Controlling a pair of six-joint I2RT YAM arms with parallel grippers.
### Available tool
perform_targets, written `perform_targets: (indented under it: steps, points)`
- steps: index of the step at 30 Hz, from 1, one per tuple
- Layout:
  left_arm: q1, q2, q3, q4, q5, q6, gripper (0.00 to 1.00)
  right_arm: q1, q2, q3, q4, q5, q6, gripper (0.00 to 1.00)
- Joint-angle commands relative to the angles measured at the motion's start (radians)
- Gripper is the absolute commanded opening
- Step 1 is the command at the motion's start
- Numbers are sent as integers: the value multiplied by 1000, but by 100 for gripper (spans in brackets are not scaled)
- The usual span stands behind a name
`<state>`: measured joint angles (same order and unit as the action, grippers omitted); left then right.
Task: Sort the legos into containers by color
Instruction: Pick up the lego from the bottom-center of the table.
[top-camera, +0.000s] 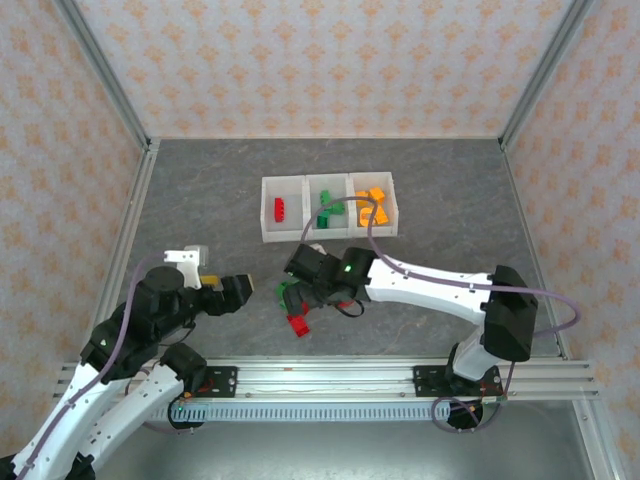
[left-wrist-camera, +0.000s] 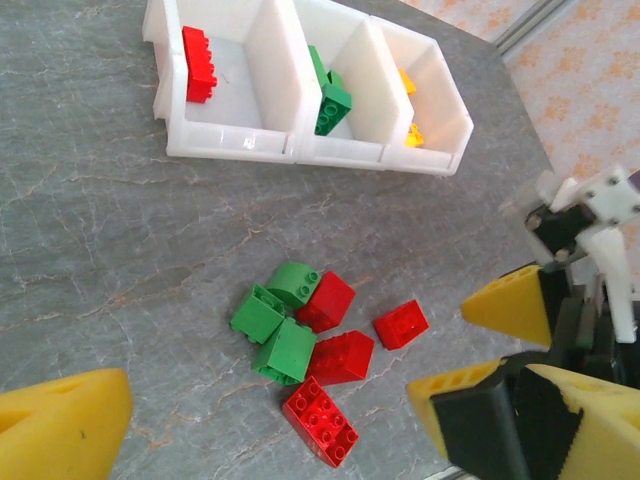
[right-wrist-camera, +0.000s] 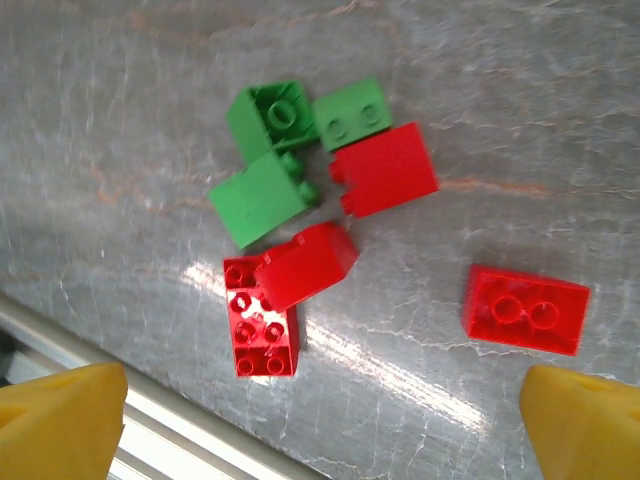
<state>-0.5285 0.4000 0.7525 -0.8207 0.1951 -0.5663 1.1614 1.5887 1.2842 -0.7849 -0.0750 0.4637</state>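
Nearest the bases, the left gripper (top-camera: 238, 290) hangs above the grey table (top-camera: 200, 200), its yellow pads (left-wrist-camera: 60, 425) spread wide with nothing between them; just to its right, the right gripper (right-wrist-camera: 320, 425) points down over the loose legos (top-camera: 295, 308), fingers likewise wide apart and empty; four red and three green bricks cluster there, an outlying red brick (right-wrist-camera: 525, 310) a little apart from the rest; farther back stand the containers (top-camera: 300, 236), three joined white bins; left holds a single red lego (top-camera: 281, 208), middle green legos (top-camera: 328, 212), right orange legos (top-camera: 372, 208).
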Motion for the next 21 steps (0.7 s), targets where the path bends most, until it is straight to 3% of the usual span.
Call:
perform_targets:
  steps: [1,10,21]
  points:
    - [-7,-39,35,-101,24,29,99,4,31,-2,8,47,-106,99]
    - [-7,-110,104,-300,-4,49,99,4,192,80,-16,73,-295,90]
    - [-7,-121,89,-280,10,41,99,-6,308,159,-14,60,-412,69]
